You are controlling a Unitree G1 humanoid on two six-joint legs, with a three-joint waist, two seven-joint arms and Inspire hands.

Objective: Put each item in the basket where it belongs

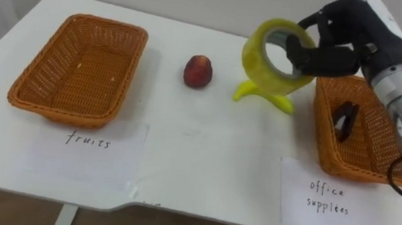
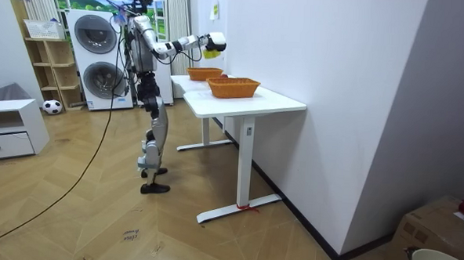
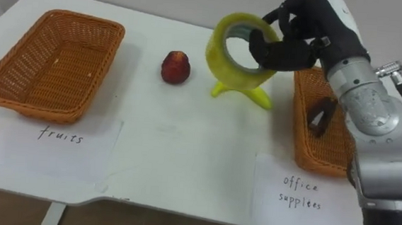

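At three o'clock in the left eye view, the right hand [image 1: 333, 54] is raised above the worktop [image 1: 205, 148] with its fingers curled through and round the yellow tape roll [image 1: 256, 63]. The roll hangs just at nine o'clock of the office basket [image 1: 372, 149] and is not yet over it. One black clip [image 1: 344, 121] already lies in that basket. At nine o'clock the fruit basket [image 1: 76, 68] holds nothing. One red fruit [image 1: 197, 71] sits near twelve o'clock, and one banana [image 1: 266, 97] lies partly behind the roll. By my reading, one of four things is sorted, the tape is on its way, and both fruits are left.

From the room view, the robot stands at the worktop's long left side with washing machines [image 2: 91, 38] behind it. Its right arm is stretched out over the worktop, with the roll held high.

Across the right eye view the same count holds: two baskets, one roll, one clip and two fruits. Two paper labels lie at the near edge, the fruits label [image 3: 64, 142] at seven o'clock and the office label [image 3: 302, 194] at five o'clock.
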